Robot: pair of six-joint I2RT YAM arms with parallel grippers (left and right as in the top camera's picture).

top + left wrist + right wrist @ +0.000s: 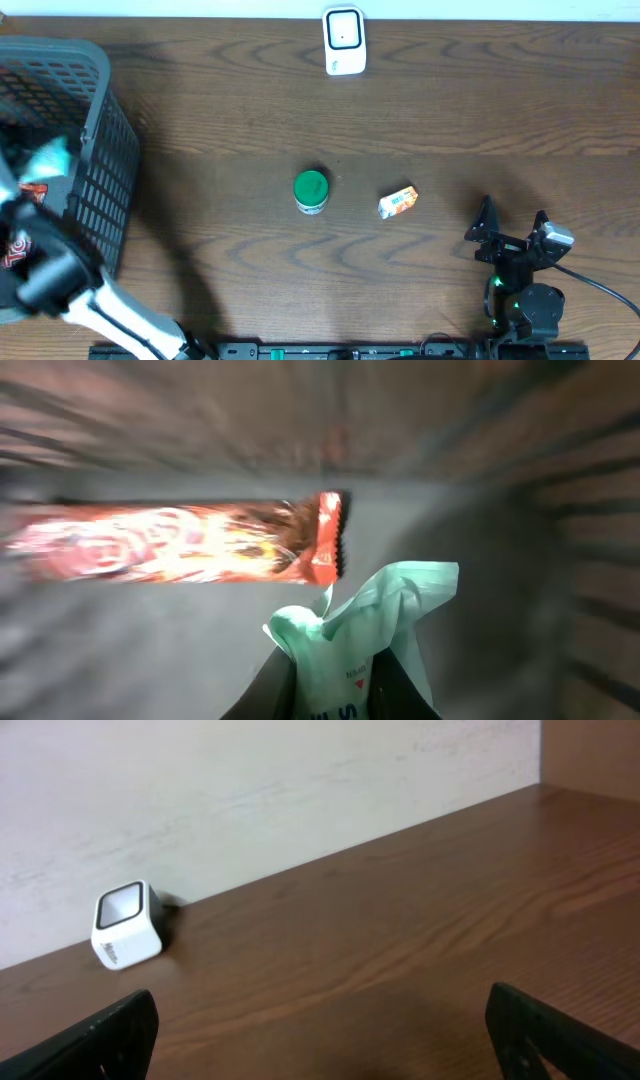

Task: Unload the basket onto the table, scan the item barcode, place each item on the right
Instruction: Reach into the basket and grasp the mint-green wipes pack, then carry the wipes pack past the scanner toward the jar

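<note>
Pinching a crinkled mint-green pouch point(365, 625), left fingers point(405, 690) are closed; right fingers point(100, 1040) gape apart.

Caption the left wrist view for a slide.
Left claw pinching a mint-green pouch inside the basket, red wrapper behind.

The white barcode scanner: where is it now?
In the overhead view the white barcode scanner stands at the far edge of the table, beyond the green-lidded jar and the orange packet.
</note>
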